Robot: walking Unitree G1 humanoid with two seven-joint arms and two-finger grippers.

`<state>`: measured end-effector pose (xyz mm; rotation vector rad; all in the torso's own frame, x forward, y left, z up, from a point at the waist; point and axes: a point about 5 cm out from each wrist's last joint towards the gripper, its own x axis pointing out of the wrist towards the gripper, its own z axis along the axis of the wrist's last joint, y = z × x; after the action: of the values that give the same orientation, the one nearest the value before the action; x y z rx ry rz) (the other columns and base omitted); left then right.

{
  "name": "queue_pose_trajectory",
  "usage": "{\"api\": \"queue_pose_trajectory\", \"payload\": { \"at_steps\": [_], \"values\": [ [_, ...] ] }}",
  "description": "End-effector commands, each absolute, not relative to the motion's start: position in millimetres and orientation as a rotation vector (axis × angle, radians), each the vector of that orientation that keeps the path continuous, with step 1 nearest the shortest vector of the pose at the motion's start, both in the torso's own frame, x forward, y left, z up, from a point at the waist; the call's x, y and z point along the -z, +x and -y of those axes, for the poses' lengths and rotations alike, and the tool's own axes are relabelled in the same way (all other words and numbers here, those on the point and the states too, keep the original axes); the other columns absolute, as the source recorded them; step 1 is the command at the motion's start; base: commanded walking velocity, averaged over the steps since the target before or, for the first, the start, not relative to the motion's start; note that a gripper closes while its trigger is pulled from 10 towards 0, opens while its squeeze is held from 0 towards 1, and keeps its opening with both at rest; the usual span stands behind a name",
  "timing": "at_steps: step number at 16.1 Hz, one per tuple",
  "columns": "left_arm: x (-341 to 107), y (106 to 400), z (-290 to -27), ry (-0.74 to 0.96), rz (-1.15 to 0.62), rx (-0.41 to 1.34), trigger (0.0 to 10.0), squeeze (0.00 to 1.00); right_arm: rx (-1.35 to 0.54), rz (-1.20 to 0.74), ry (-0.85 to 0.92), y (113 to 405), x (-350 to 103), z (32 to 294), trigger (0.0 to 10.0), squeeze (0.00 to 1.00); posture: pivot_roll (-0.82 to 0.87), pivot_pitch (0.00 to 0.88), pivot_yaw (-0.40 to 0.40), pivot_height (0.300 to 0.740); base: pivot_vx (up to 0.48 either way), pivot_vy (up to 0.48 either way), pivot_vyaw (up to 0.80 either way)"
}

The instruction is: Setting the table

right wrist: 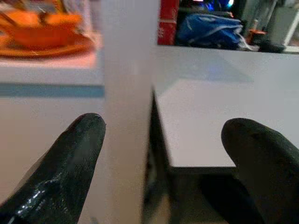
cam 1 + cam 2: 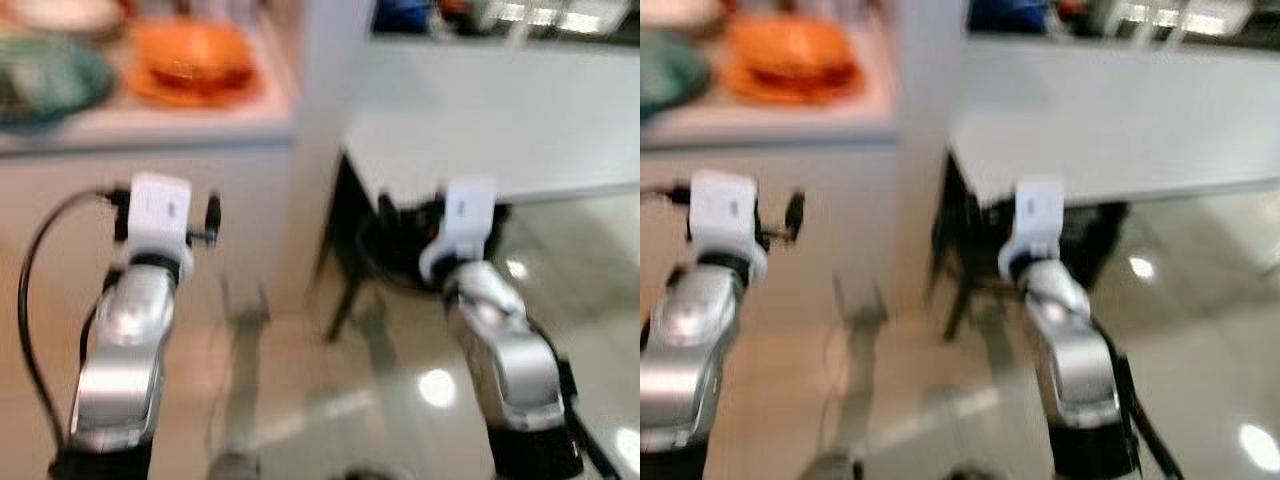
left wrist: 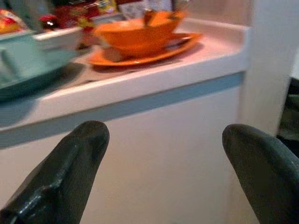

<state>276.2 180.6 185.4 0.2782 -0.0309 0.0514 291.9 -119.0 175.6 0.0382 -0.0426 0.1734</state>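
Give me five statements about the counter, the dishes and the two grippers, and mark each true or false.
1. An orange bowl sits on an orange plate on the counter. True.
2. The left gripper is shut on the orange bowl. False: its jaws stand open and short of the counter, holding nothing.
3. A teal dish sits on the counter beside the orange set. True.
4. The right gripper holds a plate. False: its jaws are open and empty, facing the white table.
5. A blue bag lies beyond the white table. True.
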Motion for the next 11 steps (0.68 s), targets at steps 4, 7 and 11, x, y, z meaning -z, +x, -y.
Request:
{"api": "queue_pose_trajectory", "payload": {
  "at_steps": [4,7,11],
  "values": [
    [-201,283,-166,0.287,0.113,0.007,10.0,0.0,-0.135,0.054,0.115,295,-177,133,10.0,0.0,0.16,0.066,-0.096,0.74,0.0,0.48,0.0],
    [-205,285,-166,0.271,0.138,0.013,10.0,0.0,-0.128,0.069,0.107,295,-179,131,10.0,0.0,0.16,0.053,-0.084,0.74,0.0,0.48,0.0],
    [-219,286,-160,0.228,0.225,0.049,10.0,0.0,-0.102,0.095,0.114,295,-183,137,10.0,0.0,0.16,0.041,-0.08,0.74,0.0,0.0,0.0]
  ]
}}
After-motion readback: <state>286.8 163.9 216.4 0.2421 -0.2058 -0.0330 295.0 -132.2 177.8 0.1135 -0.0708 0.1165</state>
